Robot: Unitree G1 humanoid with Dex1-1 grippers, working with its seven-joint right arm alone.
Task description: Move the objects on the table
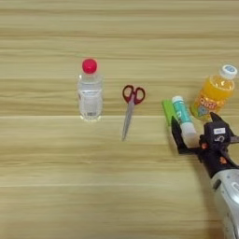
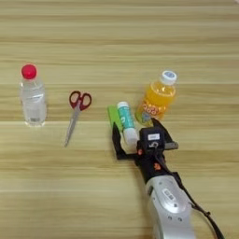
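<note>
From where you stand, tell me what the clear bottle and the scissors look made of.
Clear bottle: likely thin transparent plastic, see-through walls, glossy red cap. Scissors: grey blades that look like metal, with shiny red handle loops, probably plastic.

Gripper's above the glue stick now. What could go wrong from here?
1. The right gripper is open above the near end of the glue stick; the green block lies right against the stick, so closing may pinch or drag it too.
2. The orange drink bottle stands close beside the gripper body; a sideways move could tip it.
</note>
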